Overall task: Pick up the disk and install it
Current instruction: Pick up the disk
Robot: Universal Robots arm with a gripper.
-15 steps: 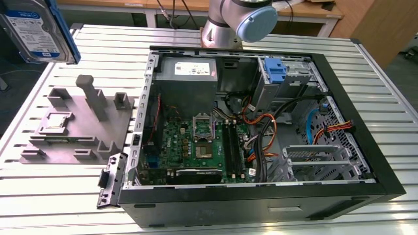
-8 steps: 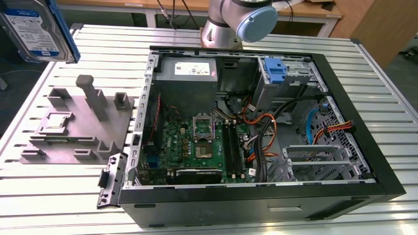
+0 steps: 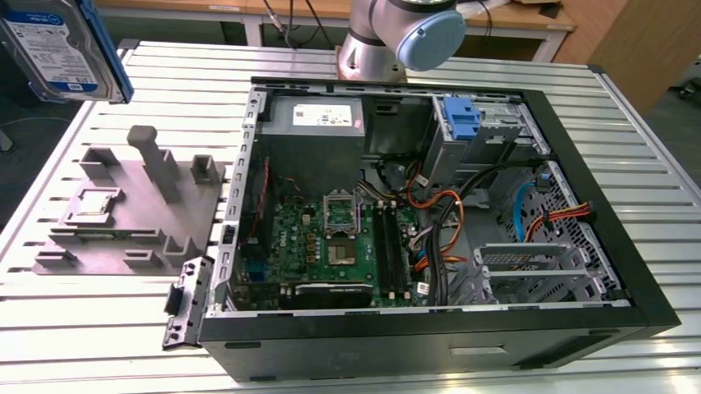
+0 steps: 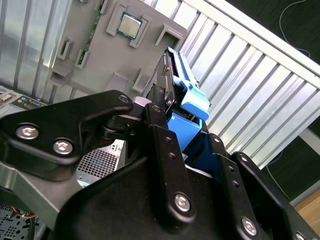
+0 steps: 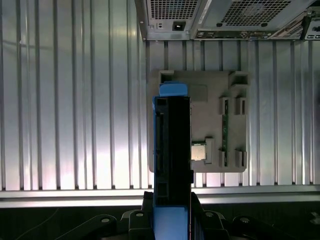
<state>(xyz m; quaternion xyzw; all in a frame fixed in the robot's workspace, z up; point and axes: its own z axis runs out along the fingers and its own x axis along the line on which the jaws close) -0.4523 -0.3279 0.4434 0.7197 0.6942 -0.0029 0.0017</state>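
The disk (image 3: 52, 43), silver-grey with a white-and-blue label and a blue carrier frame, hangs high in the air at the exterior view's left, above the table and beyond the grey fixture (image 3: 131, 205). In both wrist views it stands edge-on, the disk (image 5: 172, 145) clamped between the black fingers of my gripper (image 5: 172, 205). In the second wrist view the gripper (image 4: 185, 135) is shut on the disk (image 4: 170, 85), whose blue tab (image 4: 194, 100) sticks out past the fingers. Below the disk lies the fixture (image 5: 220, 120).
An open black computer case (image 3: 613, 271) lies on the slatted metal table (image 3: 657, 164), with a motherboard (image 3: 328, 246), cables, a blue bracket (image 3: 462, 123) and a metal drive cage (image 3: 526, 267). The fixture holds a small square chip (image 3: 97, 201). The arm's base (image 3: 400, 33) stands behind the case.
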